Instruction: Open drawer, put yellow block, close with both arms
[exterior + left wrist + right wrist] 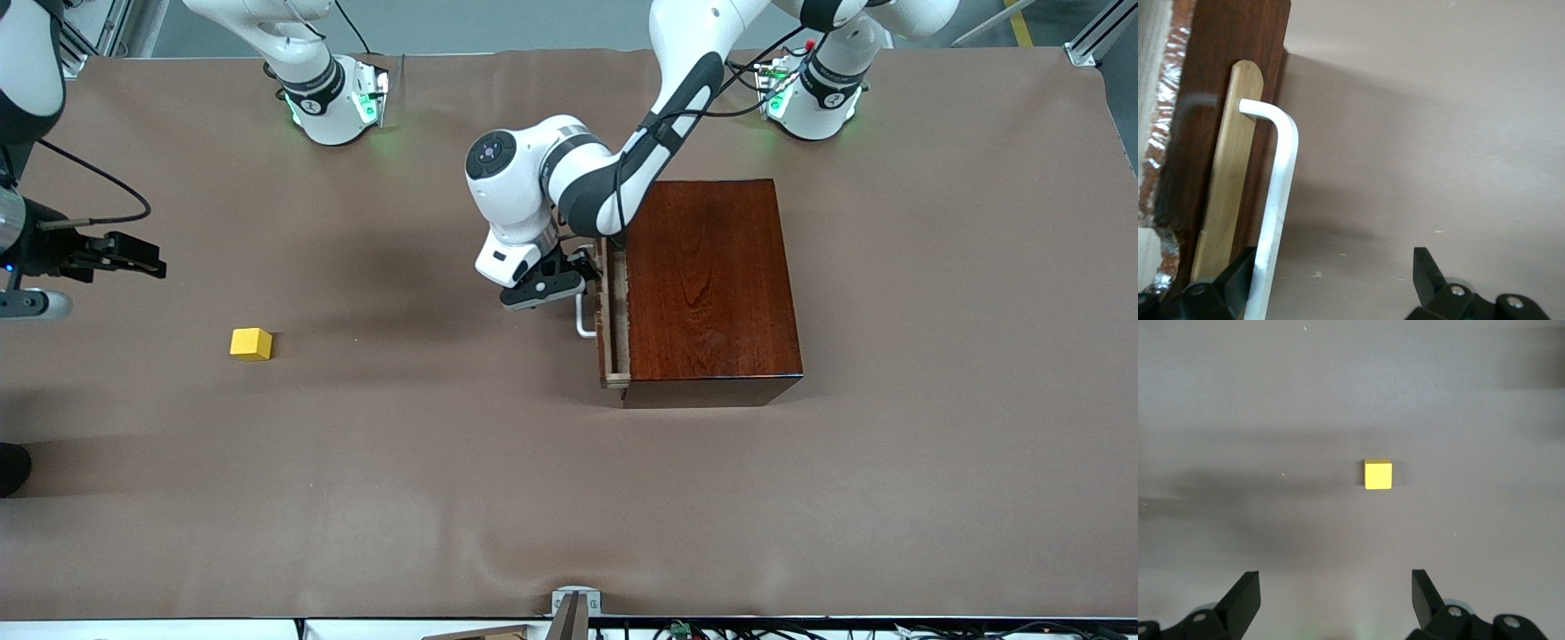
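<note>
The dark mahogany box (711,284) stands near the left arm's end of the table. Its drawer (613,320) is out a small way, showing the pale tray rim. The white loop handle (582,320) faces the right arm's end. My left gripper (582,271) is open at the handle. In the left wrist view the handle (1275,213) runs just inside one finger (1238,280), and the left gripper (1335,277) stays wide apart. The yellow block (251,343) lies on the table. My right gripper (151,258) hovers open above the table beside it. In the right wrist view the block (1378,474) lies ahead of the right gripper (1335,590).
A brown cover (569,498) spreads over the whole table. A metal bracket (576,604) sits at the table edge nearest the front camera. A dark object (13,467) shows at the edge of the front view on the right arm's end.
</note>
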